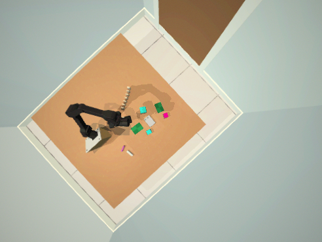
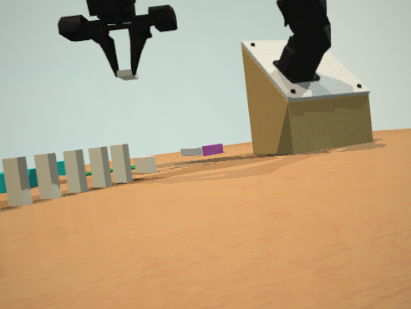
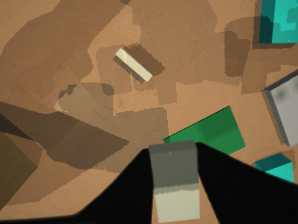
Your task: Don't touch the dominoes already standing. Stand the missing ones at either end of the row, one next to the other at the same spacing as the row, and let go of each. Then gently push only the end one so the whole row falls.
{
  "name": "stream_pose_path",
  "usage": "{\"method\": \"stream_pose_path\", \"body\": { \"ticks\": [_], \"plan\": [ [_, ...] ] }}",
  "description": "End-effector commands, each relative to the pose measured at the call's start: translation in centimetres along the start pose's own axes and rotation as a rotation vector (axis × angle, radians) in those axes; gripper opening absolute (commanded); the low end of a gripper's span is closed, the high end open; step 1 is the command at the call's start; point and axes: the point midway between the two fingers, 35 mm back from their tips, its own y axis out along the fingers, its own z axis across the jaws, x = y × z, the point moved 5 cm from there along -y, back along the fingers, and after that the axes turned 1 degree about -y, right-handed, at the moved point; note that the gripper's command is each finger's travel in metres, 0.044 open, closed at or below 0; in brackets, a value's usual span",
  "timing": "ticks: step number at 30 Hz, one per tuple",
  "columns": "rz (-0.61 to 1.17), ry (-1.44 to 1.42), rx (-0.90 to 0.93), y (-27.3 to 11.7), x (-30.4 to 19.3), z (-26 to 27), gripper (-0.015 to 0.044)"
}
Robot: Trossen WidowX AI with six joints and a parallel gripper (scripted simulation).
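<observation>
Several cream dominoes (image 1: 127, 95) (image 2: 76, 171) stand upright in a slightly curved row; its far left end is cut off in the exterior view. My gripper (image 2: 126, 74) (image 3: 172, 152) is shut on a cream domino (image 2: 129, 77) (image 3: 176, 172), held roughly level, high above the table and beyond the row's near right end in the exterior view. Another cream domino (image 2: 144, 164) (image 3: 133, 65) lies on its long narrow side on the table, just past that end of the row. In the top view the arm hides the held domino and the lying one.
Green pieces (image 1: 137, 128) (image 1: 159, 107), teal blocks (image 1: 143, 110) (image 1: 148, 131), a grey plate (image 1: 149, 121) and a pink block (image 1: 165, 115) lie beyond the gripper. A purple block (image 1: 123, 148) (image 2: 212, 149) and a white block (image 1: 129, 152) (image 2: 190, 151) lie farther off. The arm stands on a wedge base (image 2: 330, 119).
</observation>
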Motion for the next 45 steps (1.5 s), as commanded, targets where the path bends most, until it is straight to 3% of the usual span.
{"method": "stream_pose_path", "body": {
  "ticks": [1, 19, 33, 45],
  "plan": [
    [0.006, 0.274, 0.012, 0.0, -1.3, 0.6, 0.0107],
    [0.020, 2.179, 0.001, 0.0, -8.3, 4.2, 0.0107],
    [0.022, 2.197, -0.002, 0.1, -8.4, 4.2, 0.0107],
    [0.140, 2.167, -0.272, 3.8, -8.7, 4.2, 0.0107]
  ]
}}
